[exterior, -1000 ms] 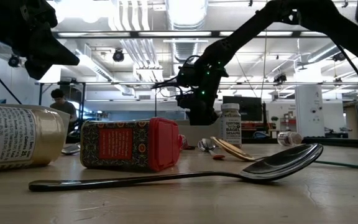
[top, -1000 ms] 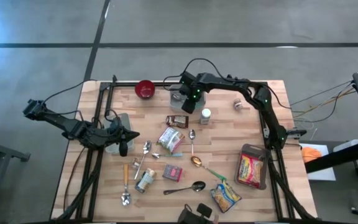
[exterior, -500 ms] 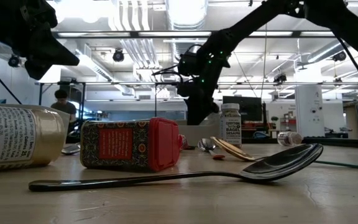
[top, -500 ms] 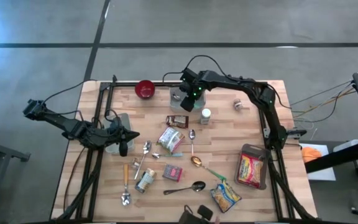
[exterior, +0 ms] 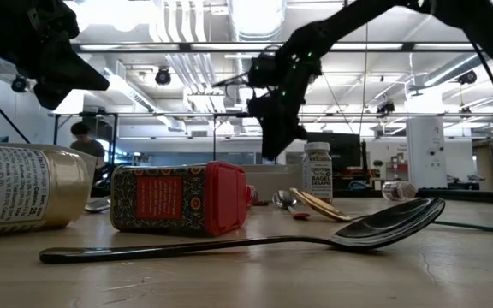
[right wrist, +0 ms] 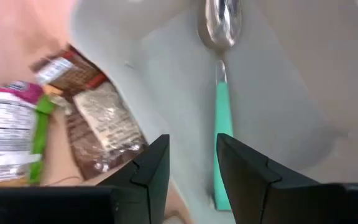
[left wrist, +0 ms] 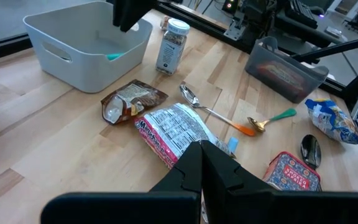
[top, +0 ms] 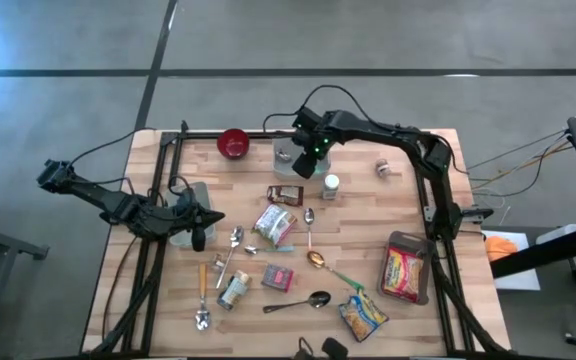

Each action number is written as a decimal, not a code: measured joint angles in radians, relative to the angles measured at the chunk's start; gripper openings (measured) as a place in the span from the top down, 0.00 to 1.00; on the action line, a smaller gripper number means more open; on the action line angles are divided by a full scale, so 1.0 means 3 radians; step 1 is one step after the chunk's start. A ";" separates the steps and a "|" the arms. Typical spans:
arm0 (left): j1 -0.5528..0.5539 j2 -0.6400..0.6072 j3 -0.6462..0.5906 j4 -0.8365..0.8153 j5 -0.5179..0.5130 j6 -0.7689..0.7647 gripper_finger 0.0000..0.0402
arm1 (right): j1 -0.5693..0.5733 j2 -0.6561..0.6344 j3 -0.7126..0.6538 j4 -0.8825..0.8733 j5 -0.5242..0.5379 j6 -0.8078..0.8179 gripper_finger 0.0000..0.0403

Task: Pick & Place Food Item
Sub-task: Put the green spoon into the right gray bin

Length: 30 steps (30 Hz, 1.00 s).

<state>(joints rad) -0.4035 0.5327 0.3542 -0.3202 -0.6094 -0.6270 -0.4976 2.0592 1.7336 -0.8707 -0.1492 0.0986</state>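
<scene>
My right gripper (right wrist: 191, 149) hangs open above the white bin (top: 284, 152) at the far middle of the table, pointing steeply down, with nothing between its fingers. In the bin lies a teal-handled spoon (right wrist: 221, 118). Just outside the bin's near wall, a brown food packet (right wrist: 98, 130) lies flat on the wood, and a white and pink packet (top: 275, 224) lies nearer still. My left gripper (left wrist: 201, 149) waits shut at the table's left side, above the wood and touching nothing.
A spice jar (top: 331, 186) stands right of the bin and a red bowl (top: 233, 143) left of it. Spoons, a red tin (top: 278, 278), a can (top: 234, 290) and a yellow packet (top: 362, 315) lie toward the near edge. A clear bin (top: 405, 268) holds a packet at the right.
My right gripper has risen straight up from the white bin and drifted slightly toward the far edge, its fingers the same distance apart. Nothing has come up with it.
</scene>
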 joint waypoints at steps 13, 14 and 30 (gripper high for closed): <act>0.0000 -0.0001 0.0000 -0.0011 0.0000 0.0000 1.00 | 0.0671 -0.0430 -0.0132 -0.0234 0.0156 0.0240 0.68; 0.0000 -0.0001 0.0000 -0.0015 0.0000 0.0000 1.00 | 0.0732 -0.0449 -0.0155 -0.0240 0.0156 0.0269 0.68; 0.0000 0.0000 0.0001 -0.0107 0.0000 -0.0001 1.00 | 0.1452 -0.0937 -0.0232 -0.0612 0.0559 0.0234 0.68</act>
<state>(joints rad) -0.4035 0.5327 0.3546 -0.3523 -0.6094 -0.6273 -0.0620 1.7782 1.6639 -1.0542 0.0185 0.1689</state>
